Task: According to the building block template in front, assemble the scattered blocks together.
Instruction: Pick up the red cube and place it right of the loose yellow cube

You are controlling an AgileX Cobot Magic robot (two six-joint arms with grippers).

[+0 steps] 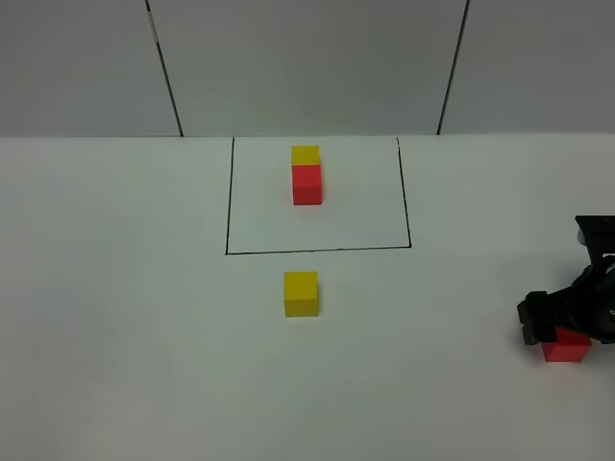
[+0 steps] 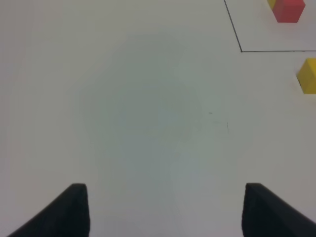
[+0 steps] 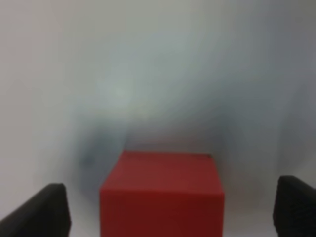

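a white bench (image 1: 115, 336) runs up to a pale panelled wall (image 1: 307, 58) at the top of the high view. the template (image 1: 307, 178) sits upper centre: a thin black outline around a yellow cube joined to a red cube, yellow on the far side. the loose yellow block (image 1: 300, 293) stands just below the outline's near line, centre frame, with nothing touching it. the red block (image 1: 567, 348) is at the lower right edge, well apart from the yellow one. the right fingers (image 3: 47, 212) are apart, one on each side of the red block with a gap on both sides. the left fingers (image 2: 69, 212) are apart over bare bench, holding nothing.
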